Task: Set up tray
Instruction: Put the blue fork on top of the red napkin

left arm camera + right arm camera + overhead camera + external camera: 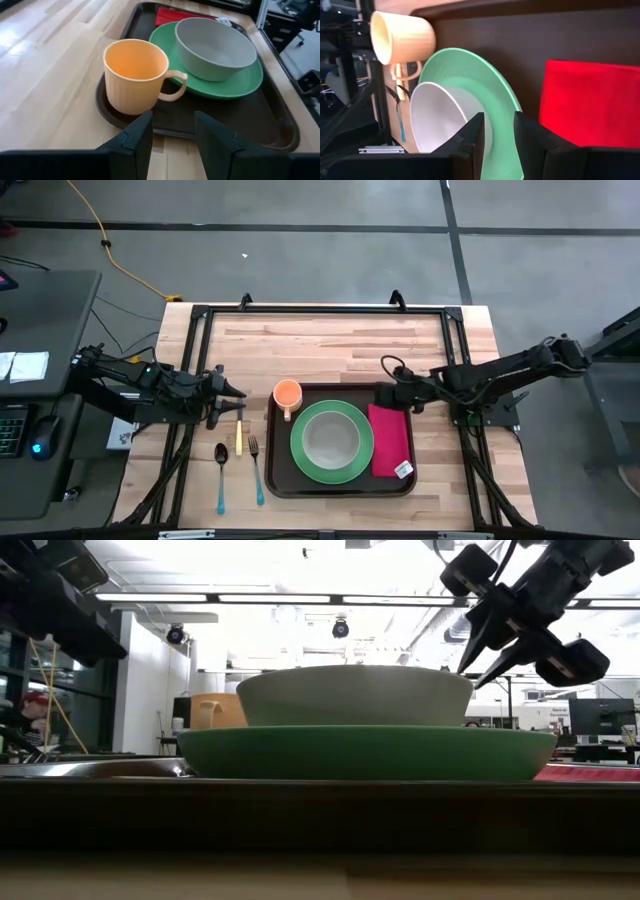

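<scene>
On the wooden table point(330, 340), the dark-brown tray point(283, 480) is lying near the front edge, slightly right of centre. It is carrying 4 things: a green plate point(300, 455) in the middle, a grey bowl point(331, 439) sitting on that plate, an orange cup point(287, 394) standing upright in the tray's far left corner, and a red napkin point(389, 440) lying flat along the right side. A small white tag point(403, 470) is resting on the napkin's near end.

Just left of the tray, 3 pieces of cutlery are lying on the bare wood: a yellow-handled knife point(239, 437), a blue-handled fork point(256, 472) and a blue-handled spoon point(221, 478).

The left gripper point(240, 393) is hovering over the table just left of the cup, its 2 fingers point(137, 142) standing apart with nothing between them. The right gripper point(384, 394) is hanging above the tray's far right corner, over the far end of the napkin; its 2 fingers point(470, 142) are also parted and gripping nothing, and in the low view it is sitting clear above the bowl's rim.
</scene>
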Controlling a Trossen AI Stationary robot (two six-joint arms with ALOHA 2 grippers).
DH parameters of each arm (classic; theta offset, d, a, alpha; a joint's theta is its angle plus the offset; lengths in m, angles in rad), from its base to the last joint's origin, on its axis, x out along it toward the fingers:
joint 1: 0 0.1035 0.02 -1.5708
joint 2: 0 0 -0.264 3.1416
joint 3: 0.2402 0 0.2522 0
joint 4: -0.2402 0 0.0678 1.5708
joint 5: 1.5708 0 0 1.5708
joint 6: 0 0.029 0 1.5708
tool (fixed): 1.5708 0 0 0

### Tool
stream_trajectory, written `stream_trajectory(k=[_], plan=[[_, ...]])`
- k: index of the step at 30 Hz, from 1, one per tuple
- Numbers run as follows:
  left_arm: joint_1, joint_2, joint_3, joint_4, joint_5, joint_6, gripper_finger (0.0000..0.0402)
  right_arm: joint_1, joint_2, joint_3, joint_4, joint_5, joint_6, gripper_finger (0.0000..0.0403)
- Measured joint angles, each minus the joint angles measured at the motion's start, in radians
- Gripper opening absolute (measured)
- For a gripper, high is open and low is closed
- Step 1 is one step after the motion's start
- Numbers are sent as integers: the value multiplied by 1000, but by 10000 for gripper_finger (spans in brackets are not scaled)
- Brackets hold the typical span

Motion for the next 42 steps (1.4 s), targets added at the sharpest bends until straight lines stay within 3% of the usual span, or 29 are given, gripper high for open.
stream_trajectory(k=[14, 29, 35, 42], plan=[[0, 0, 0, 18, 56, -96, 172, 0, -37, 0, 11, 15, -92, 83], [0, 1, 1, 158, 77, -141, 172, 0, -37, 0, 55, 15, -126, 83], [0, 4, 1, 207, 120, -191, 172, 0, -37, 0, 76, 15, -228, 83], [0, 26, 1, 371, 172, -225, 172, 0, -37, 0, 100, 14, -232, 83]])
